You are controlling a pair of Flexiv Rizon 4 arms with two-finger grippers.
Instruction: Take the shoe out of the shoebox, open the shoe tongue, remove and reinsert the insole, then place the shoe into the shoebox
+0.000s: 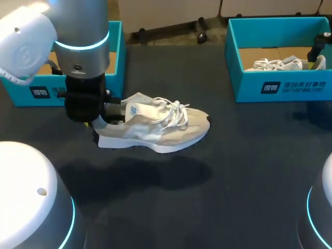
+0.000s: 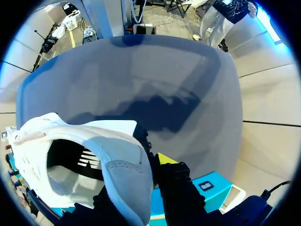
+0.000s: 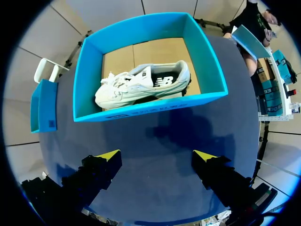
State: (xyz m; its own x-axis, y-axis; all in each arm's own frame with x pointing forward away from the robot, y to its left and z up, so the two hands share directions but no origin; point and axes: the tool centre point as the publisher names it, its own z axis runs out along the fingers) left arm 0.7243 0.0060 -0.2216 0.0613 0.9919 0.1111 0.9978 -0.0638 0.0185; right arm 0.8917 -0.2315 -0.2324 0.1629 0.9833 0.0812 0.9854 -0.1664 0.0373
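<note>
Left end effector point(image 2: 149, 165) pinches the soft, padded heel of the beige and white shoe point(image 1: 155, 124), holding it over the dark table point(image 1: 249, 171). Right of the shoe, a blue cardboard shoebox point(image 1: 280, 85) holds another white laced shoe point(image 1: 275, 64). Farther right, the right end effector point(image 3: 157, 157) hangs wide open, holding nothing.

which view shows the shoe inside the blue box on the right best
The right wrist view: it looks down into the blue box and shows the shoe whole, toe to heel. The head view shows only its laces and some upper above the box's front wall. The left wrist view misses it, showing the other shoe.
</note>
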